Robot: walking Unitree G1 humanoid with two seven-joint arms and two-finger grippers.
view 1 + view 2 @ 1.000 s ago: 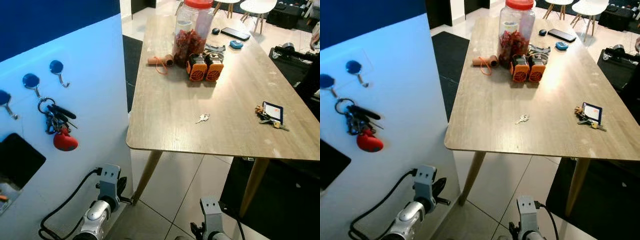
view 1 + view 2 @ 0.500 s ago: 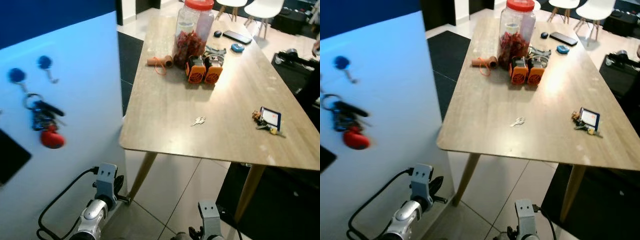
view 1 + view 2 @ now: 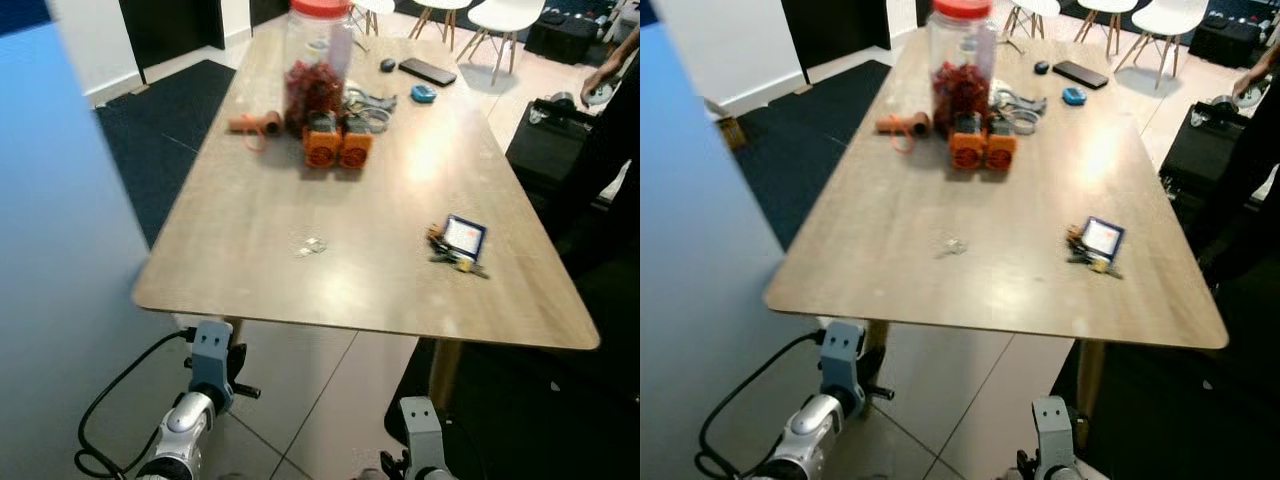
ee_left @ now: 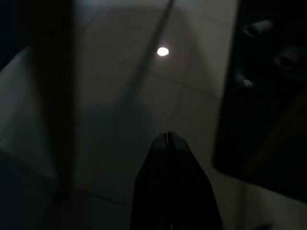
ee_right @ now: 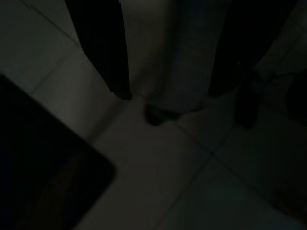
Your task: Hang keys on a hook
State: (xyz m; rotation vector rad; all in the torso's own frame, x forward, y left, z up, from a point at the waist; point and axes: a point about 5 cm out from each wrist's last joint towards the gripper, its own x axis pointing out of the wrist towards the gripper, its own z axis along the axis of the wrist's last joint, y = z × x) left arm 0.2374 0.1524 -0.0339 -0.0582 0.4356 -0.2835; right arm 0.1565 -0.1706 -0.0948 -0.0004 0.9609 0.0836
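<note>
A small silver key (image 3: 311, 245) lies near the middle of the wooden table (image 3: 260, 280). A key bunch with a blue-and-white tag (image 3: 458, 243) rests towards the table's right edge. A pale blue panel (image 3: 50, 250) stands on the left. My left arm (image 3: 205, 370) hangs low beside the table's near corner; in its wrist view the left gripper (image 4: 168, 138) is shut on nothing above a dim tiled floor. My right arm (image 3: 420, 440) hangs at the bottom edge. The right gripper (image 5: 172, 91) is open, its dark fingers (image 5: 103, 48) spread wide over the floor.
At the table's far end stand a red-lidded jar (image 3: 316, 60), two orange-and-black items (image 3: 335, 145), a roll with an orange cord (image 3: 255, 124) and a phone (image 3: 428, 71). A dark rug (image 3: 160, 120) lies left of the table. A person's hand (image 3: 610, 75) and black gear (image 3: 560, 130) are on the right.
The camera has swung to the right: the panel's hooks and the hung keys with the red fob have slid off the left edge. Both arms still hang low.
</note>
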